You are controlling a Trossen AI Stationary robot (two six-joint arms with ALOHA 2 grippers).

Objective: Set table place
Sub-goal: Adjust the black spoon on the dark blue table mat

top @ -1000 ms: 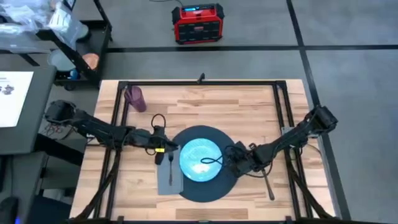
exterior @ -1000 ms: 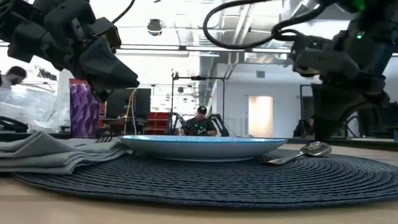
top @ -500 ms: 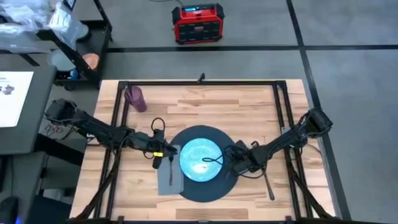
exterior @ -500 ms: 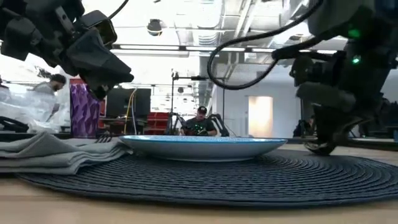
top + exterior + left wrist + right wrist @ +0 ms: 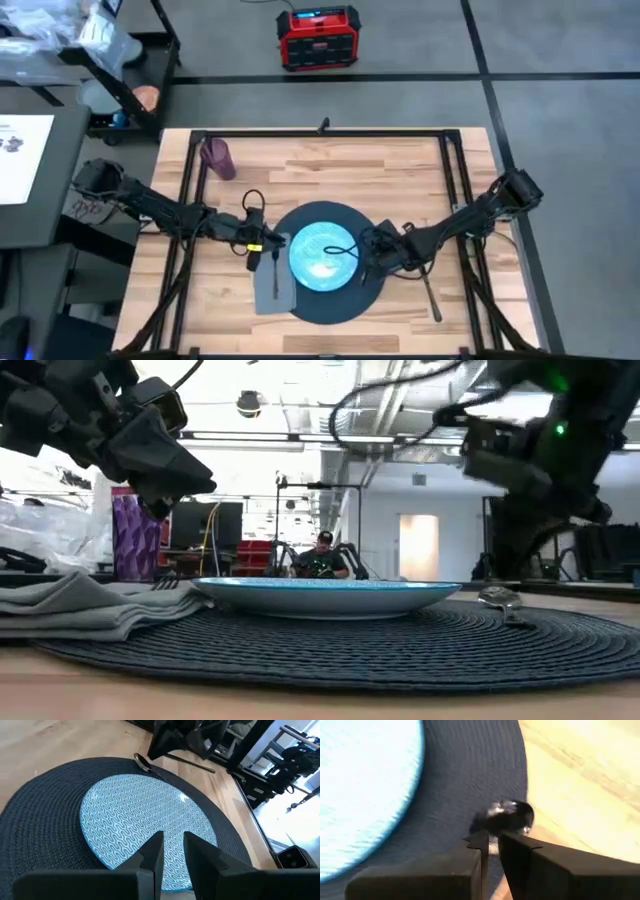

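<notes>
The place, a round dark mat (image 5: 332, 310), lies on the wood table (image 5: 380, 170) with a light blue plate (image 5: 322, 257) on it. A grey napkin (image 5: 270, 290) lies at the mat's left edge with a fork (image 5: 276, 272) on top. My left gripper (image 5: 173, 845) hovers over the napkin's far end, slightly open and touching nothing. A spoon (image 5: 500, 600) lies on the mat right of the plate. My right gripper (image 5: 491, 847) hovers just above the spoon, not gripping it. My right gripper comes slanting down from the table's right. The spoon's neck just behind the bowl (image 5: 493, 849) lies beneath its fingertips. The bowl (image 5: 509, 815) sticks out ahead of the fingers, which hide the handle. The spoon rests on the mat (image 5: 420, 645), not lifted.
A knife (image 5: 431, 292) lies on the bare wood right of the mat. A purple cup (image 5: 218, 158) stands at the far left. Black rails (image 5: 452, 180) frame the table. Open wood lies beyond the mat toward the far edge.
My right gripper has risen a little above the spoon and shifted slightly toward the plate. The spoon has turned about on the mat without leaving it: its handle pointed toward the plate before and now points toward the near side.
</notes>
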